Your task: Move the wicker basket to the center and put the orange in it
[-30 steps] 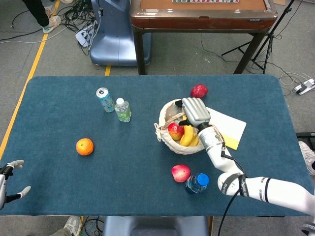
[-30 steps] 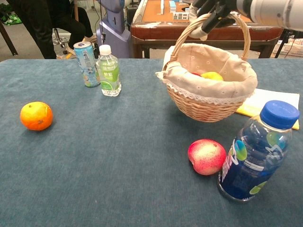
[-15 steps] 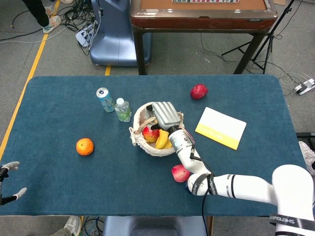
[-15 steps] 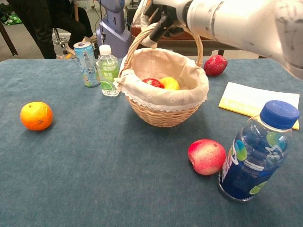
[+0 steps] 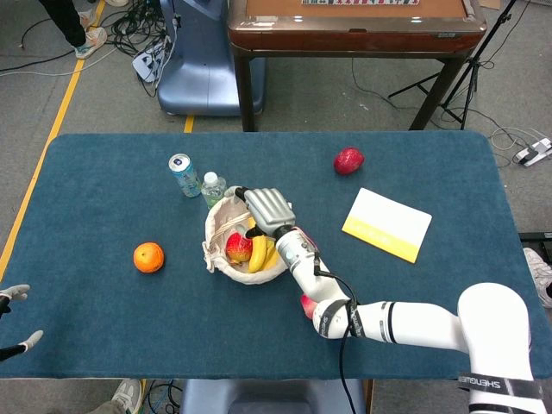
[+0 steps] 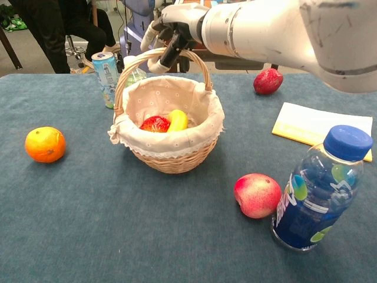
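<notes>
- My right robot hand (image 6: 177, 26) is open around the handle of the wicker basket (image 6: 168, 132), which sits near the middle of the surface (image 5: 103, 190).
- The orange (image 5: 148, 257) lies well to the basket's left, untouched.
- My left robot hand (image 5: 13, 319) hangs released at the edge.
- Left to do: draw the opened right hand away from the basket, fetch the orange.

My right hand (image 5: 268, 208) has carried the cloth-lined wicker basket with its red apple and yellow banana (image 5: 243, 249) leftward across the blue table, from beside the yellow-edged white notepad (image 5: 386, 224) to just by the small green-labelled water bottle (image 5: 212, 184), which its rim now partly hides. My fingers (image 6: 169, 52) have now opened around the arched handle. My left hand (image 5: 12, 320) has slipped lower at the table's near-left edge.
</notes>
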Tool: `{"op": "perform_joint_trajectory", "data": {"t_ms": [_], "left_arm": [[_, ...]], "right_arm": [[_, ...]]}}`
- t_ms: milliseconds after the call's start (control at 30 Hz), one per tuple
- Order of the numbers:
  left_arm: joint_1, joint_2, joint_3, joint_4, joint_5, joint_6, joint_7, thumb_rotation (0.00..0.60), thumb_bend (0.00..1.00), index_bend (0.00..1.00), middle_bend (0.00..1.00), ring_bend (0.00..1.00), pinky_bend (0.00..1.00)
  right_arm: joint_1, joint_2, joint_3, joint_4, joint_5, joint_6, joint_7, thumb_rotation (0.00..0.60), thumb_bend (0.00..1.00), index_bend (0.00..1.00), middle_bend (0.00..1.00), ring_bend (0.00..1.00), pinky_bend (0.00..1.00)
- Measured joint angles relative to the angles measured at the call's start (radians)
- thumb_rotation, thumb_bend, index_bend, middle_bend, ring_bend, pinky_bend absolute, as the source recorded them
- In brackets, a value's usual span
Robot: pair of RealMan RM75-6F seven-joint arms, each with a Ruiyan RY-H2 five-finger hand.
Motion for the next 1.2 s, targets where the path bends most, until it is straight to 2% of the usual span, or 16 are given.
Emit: {"op": "perform_joint_trajectory", "data": {"t_ms": [133,400,800,1133,1200], "left_arm": [[-0.005,0.000,-0.002,0.001,0.002,-0.006,0.000,0.600,0.07,0.35,0.35,0.42,0.36],[-0.029,0.011,-0.019,0.011,0.001,-0.031,-0.025,0.600,0.07,0.35,0.35,0.42,0.36],[-0.131,0.015,-0.051,0.058,-0.011,-0.177,-0.109,0.600,0.07,0.35,0.35,0.42,0.36],[-0.250,-0.044,-0.072,0.130,0.007,-0.298,-0.149,0.600,0.07,0.33,0.35,0.38,0.35],[-0.272,-0.061,-0.077,0.144,0.006,-0.320,-0.145,0.600,0.07,0.30,0.34,0.34,0.34]], "right_arm": [[-0.009,0.050,-0.017,-0.031,0.006,-0.020,0.008,0.600,0.33,0.04,0.10,0.14,0.38],[-0.073,0.177,-0.070,-0.132,-0.058,0.005,0.020,0.600,0.33,0.03,0.10,0.14,0.37],[-0.278,0.334,-0.177,-0.270,-0.330,0.197,0.086,0.600,0.33,0.04,0.11,0.14,0.37],[-0.533,0.478,-0.298,-0.361,-0.586,0.405,0.197,0.600,0.33,0.04,0.13,0.14,0.37],[-0.575,0.501,-0.316,-0.369,-0.624,0.437,0.223,0.600,0.33,0.03,0.13,0.14,0.37]]}}
